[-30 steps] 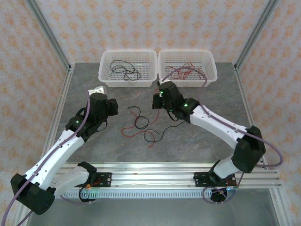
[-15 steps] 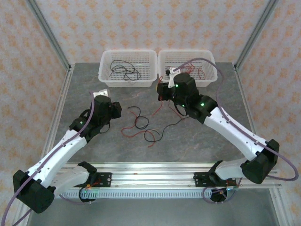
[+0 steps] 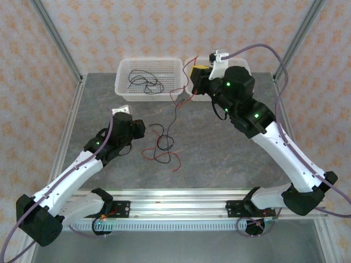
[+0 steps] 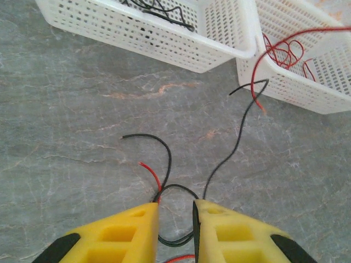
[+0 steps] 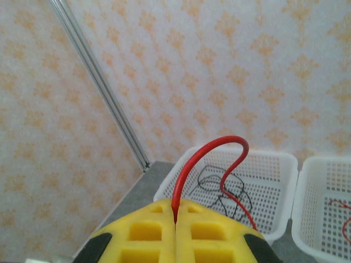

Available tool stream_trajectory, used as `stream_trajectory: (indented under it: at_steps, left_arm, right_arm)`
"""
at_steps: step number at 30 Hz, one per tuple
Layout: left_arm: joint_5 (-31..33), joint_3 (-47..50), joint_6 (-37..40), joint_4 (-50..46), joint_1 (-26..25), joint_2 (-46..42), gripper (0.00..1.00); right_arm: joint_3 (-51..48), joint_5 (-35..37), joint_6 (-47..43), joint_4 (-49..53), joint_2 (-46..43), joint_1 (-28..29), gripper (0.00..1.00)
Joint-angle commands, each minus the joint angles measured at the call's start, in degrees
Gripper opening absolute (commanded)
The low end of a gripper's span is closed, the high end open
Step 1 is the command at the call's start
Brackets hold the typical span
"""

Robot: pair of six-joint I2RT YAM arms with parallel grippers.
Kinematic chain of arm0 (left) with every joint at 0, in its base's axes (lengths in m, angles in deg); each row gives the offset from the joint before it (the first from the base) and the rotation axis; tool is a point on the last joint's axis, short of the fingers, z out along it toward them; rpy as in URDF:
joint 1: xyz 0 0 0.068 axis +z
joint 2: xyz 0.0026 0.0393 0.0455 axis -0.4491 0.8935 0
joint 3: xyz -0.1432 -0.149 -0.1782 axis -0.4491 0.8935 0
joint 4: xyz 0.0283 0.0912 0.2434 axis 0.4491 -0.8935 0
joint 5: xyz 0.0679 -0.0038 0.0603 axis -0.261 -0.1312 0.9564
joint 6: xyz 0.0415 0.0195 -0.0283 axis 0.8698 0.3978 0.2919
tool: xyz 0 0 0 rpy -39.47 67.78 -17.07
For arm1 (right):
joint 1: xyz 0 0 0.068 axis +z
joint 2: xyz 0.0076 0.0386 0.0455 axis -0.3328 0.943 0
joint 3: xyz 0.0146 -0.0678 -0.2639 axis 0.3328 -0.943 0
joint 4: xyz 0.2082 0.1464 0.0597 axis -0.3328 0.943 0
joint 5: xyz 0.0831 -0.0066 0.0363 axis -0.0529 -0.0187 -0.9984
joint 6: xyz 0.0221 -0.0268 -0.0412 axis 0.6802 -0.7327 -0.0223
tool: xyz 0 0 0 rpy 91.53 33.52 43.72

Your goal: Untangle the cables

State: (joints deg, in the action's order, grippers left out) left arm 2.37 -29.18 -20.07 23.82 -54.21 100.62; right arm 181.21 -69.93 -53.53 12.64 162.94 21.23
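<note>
The loose tangle of thin red and black curly wires (image 3: 162,143) lies on the grey marbled table (image 3: 230,159), in front of the two baskets and between the two arms. One thin red wire (image 5: 211,143) is lifted out of it. It arches up from between the yellow fingers of the right gripper (image 5: 175,213), which are pressed flat together on it. In the top view it hangs down from that gripper above the gap between the baskets. A thin black wire (image 4: 236,137) runs from the heap up toward the hanging red end.

The left gripper (image 4: 175,211) is held well above the table, to the left of the heap. Its yellow fingers are a narrow gap apart, and a black loop shows through that gap, on the table well below.

Behind the heap stands a white perforated plastic basket (image 3: 123,76) with curled black wires in it. Just beside it on the right is a second white perforated basket (image 4: 307,82) with red wires inside.
</note>
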Motion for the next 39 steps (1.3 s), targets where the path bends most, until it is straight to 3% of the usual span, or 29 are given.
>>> stream_trajectory:
  at_steps: [1,11,16,25,27,30,36,39]
  left_arm:
    - [-1.61,1.73,-0.74,4.56,-2.2,1.82,0.27]
    - [-3.49,5.83,9.01,26.62,-11.03,14.36,0.48]
    - [-8.18,7.11,14.94,39.36,-13.37,20.75,0.54]
    - [-11.44,-0.28,22.51,42.15,-16.23,32.6,0.56]
    - [-9.28,-2.2,24.48,42.82,-17.62,34.46,0.56]
    - [-0.83,-5.17,27.47,43.88,-19.67,37.49,0.57]
    - [25.94,-10.94,28.03,43.59,-20.37,44.12,0.57]
    - [30.34,-10.38,27.18,44.35,-20.42,44.49,0.57]
  right_arm:
    - [4.04,0.6,-1.66,-2.48,0.83,-0.21,0.0]
    - [10.37,-2.14,-0.77,-2.17,3.4,-0.24,0.0]
    - [10.57,-1.44,-0.67,-1.66,2.54,-0.24,0.0]
    - [12.56,-1.17,-1.06,-0.33,1.27,-0.24,0.0]
    - [13.0,-1.17,-1.05,-0.15,1.19,-0.24,0.0]
    - [13.77,-1.26,-0.96,0.22,1.09,-0.24,0.0]
    - [15.35,-1.61,-0.84,1.22,0.85,-0.24,0.0]
    - [15.54,-1.2,-1.05,1.64,0.24,-0.24,0.0]
